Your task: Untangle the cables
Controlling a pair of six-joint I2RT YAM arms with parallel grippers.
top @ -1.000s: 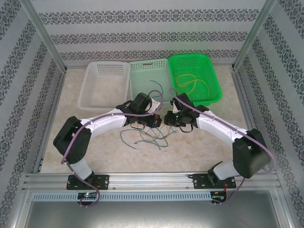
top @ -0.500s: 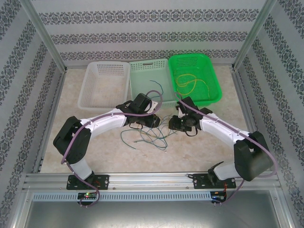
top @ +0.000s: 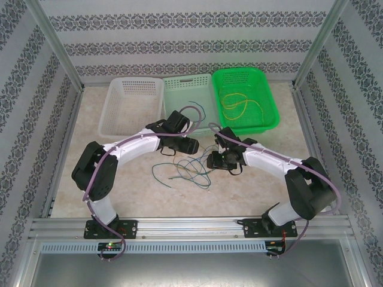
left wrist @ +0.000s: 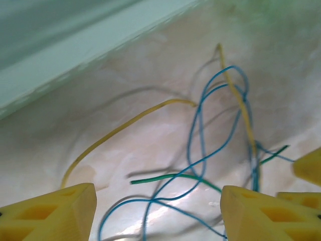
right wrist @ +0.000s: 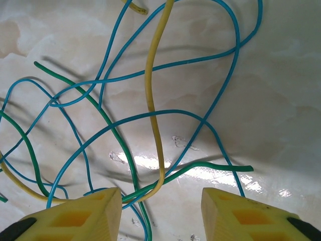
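The cables lie in a loose tangle on the table between the arms. My left gripper hovers at the tangle's far edge, open. Between its fingers the table shows with a blue cable, a green end and a yellow cable, none of them gripped. My right gripper is at the tangle's right side, also open. Below it a yellow cable crosses blue loops and a green cable, all lying loose on the table.
Three baskets stand at the back: white, pale green with a thin wire inside, and bright green holding yellow wires. The pale basket's wall is close in front of the left gripper.
Both grippers have gone from shut to open and the cables now lie free. The right gripper has dropped toward the front over the tangle; the left has shifted slightly back.
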